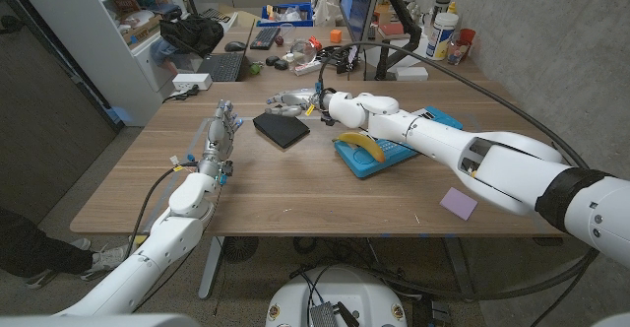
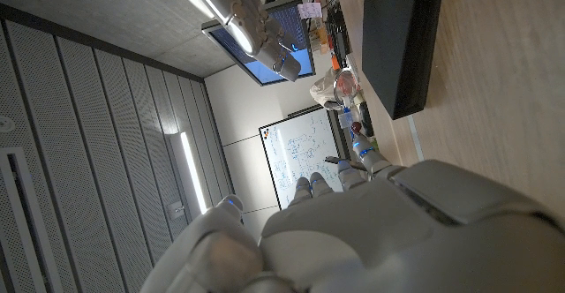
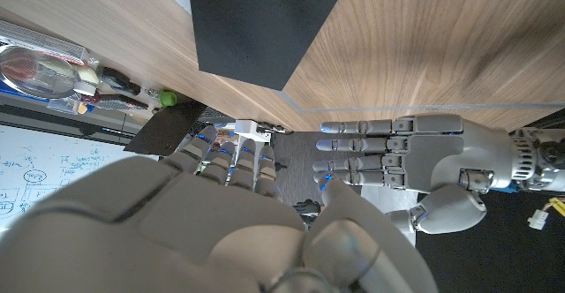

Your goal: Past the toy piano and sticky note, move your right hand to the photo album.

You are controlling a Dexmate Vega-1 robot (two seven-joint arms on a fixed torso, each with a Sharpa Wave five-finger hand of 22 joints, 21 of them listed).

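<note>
Step in hand: final approach of the right hand (image 1: 291, 103) to the album (image 1: 282, 129). The right arm reaches across the bench (image 1: 295, 194), passing over the toy piano (image 1: 371, 152); the sticky note (image 1: 459, 203) lies well behind, near the bench's front right edge. The album, a dark flat square, lies at bench centre, slightly left. The right hand sits just beyond the album's far edge, well above it and not touching. Its fingers are loosely curled and slightly apart, holding nothing.

Next move, as judged: bring the hand back a little and down, onto the album cover.

The left hand (image 1: 219, 130) hovers edge-down well above the bench, just left of the album, fingers (image 3: 371, 156) straight and together, empty.
</note>
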